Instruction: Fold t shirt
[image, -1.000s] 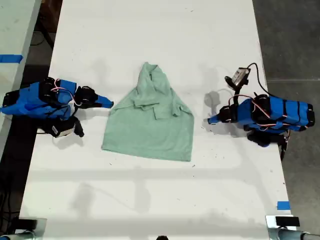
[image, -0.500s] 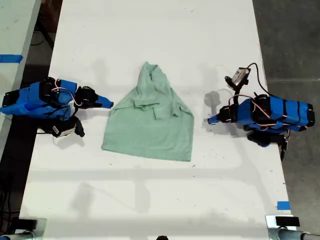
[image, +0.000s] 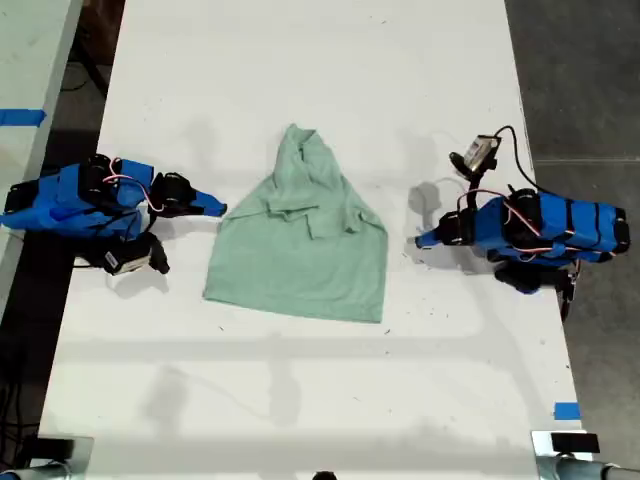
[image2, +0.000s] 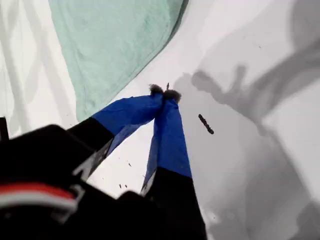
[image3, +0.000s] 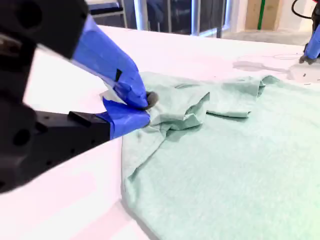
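T shirt (image: 300, 240) lies mid-table (image: 300, 80) in the exterior view, partly folded: wide straight hem edge toward the view's bottom, cloth narrowing to a bunched peak toward the top, w/ a sleeve flap doubled over near the centre. Pale mint, wrinkled, flat on the white top. My first gripper (image2: 164, 93) sits at the exterior view's right (image: 424, 240), tips pressed together w/ nothing between them, resting low over bare table just beside the shirt's edge but apart from it; its wrist cam shows the mint cloth beyond the tips & a small dark speck (image2: 205, 124) on the table next to them. My second gripper (image3: 145, 107) is at the exterior view's left (image: 216, 209), tips clenched too; in its wrist cam they sit right at the shirt's side edge by the folded sleeve, & I can't tell if any cloth is nipped between them or they're only touching it. From the exterior view, tips meet the cloth edge, shirt not lifted. Both arms lie low, blue bodies stretched along the table's sides, pointing inward at the shirt. Blue tape bit (image: 566, 410) near the table's edge, exterior view's lower right.
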